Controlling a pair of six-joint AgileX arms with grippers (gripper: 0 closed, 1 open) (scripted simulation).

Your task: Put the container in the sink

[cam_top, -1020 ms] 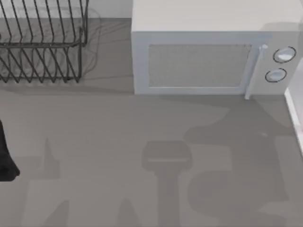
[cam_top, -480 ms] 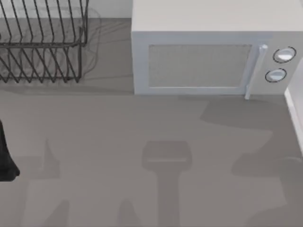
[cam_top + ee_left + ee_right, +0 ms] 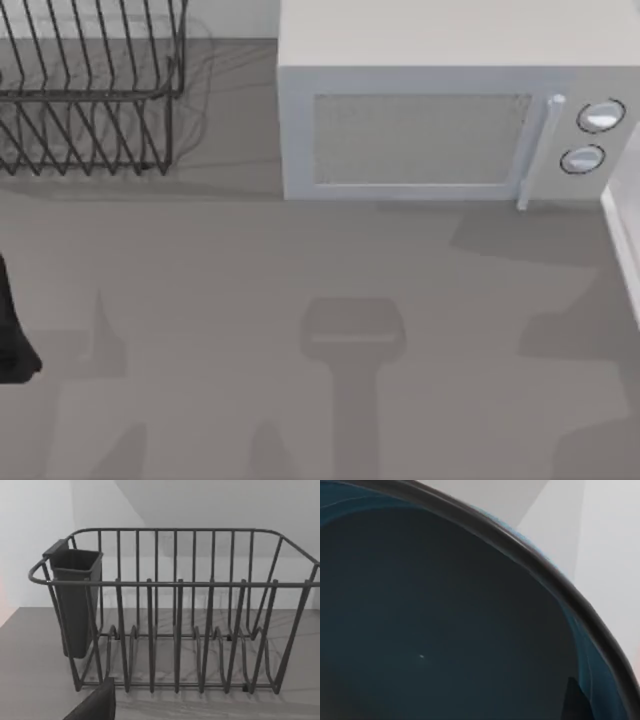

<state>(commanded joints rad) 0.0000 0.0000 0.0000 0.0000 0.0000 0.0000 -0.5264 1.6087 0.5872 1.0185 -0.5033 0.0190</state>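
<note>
The container (image 3: 445, 630) is right in front of the right wrist camera: a deep blue glazed bowl seen from inside, with its dark rim (image 3: 545, 575) curving across the view. My right gripper (image 3: 577, 702) is shut on its wall, with one dark fingertip (image 3: 574, 699) showing inside the bowl near the rim. White surfaces lie behind the bowl. A white raised edge (image 3: 625, 250) at the table's far right looks like the sink's border. My left arm (image 3: 12, 330) is parked at the table's left edge, and a dark gripper part (image 3: 95, 705) faces the rack.
A black wire dish rack (image 3: 90, 100) with a dark cutlery cup (image 3: 75, 600) stands at the back left. The white microwave (image 3: 440, 110) takes up the back middle and right, with its door shut. Arm shadows fall on the grey tabletop (image 3: 250, 280).
The large shadow on the right half of the table has slid further right and shrunk towards the edge. The left arm, rack and microwave have not moved.
</note>
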